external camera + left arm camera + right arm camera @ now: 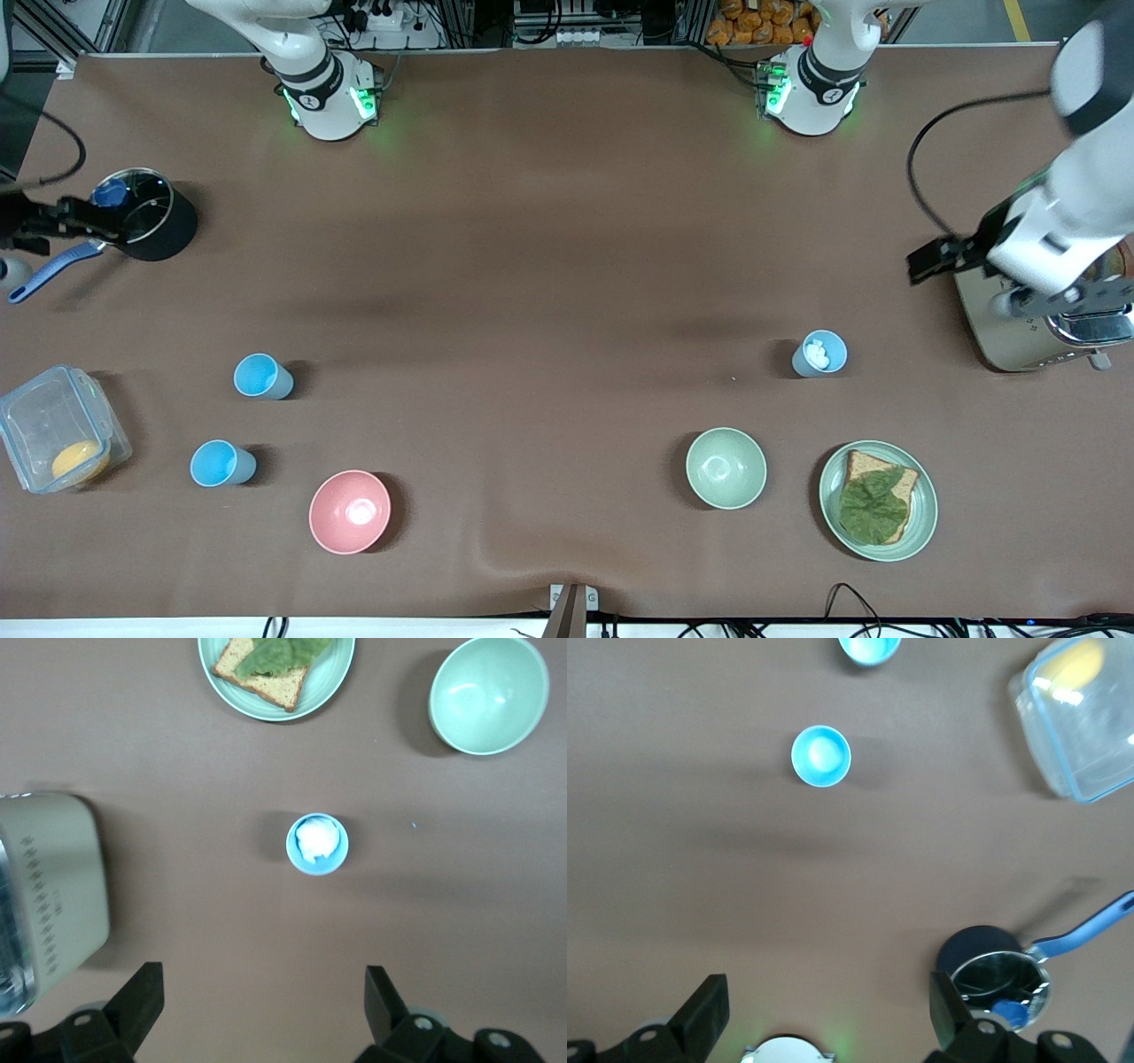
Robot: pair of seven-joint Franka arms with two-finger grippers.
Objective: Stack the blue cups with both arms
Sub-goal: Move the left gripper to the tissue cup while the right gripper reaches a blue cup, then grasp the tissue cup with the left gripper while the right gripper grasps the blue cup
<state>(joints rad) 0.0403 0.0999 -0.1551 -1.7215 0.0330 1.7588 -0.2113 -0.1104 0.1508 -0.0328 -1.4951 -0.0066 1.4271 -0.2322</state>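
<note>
Two empty blue cups stand toward the right arm's end of the table, one (263, 376) farther from the front camera than the other (221, 463). The right wrist view shows them too, one cup (820, 756) whole and the other cup (868, 647) cut off at the frame's rim. A third, paler blue cup (819, 354) with something white in it stands toward the left arm's end and shows in the left wrist view (317, 843). My left gripper (263, 992) is open and empty, high up beside the toaster. My right gripper (824, 997) is open and empty, high up beside the black pot.
A pink bowl (349, 511) stands near the front edge. A pale green bowl (726, 467) is beside a plate (921, 523) of bread and lettuce. A toaster (1010, 341) is at the left arm's end. A black pot (164, 232) and a clear container (53, 425) are at the right arm's end.
</note>
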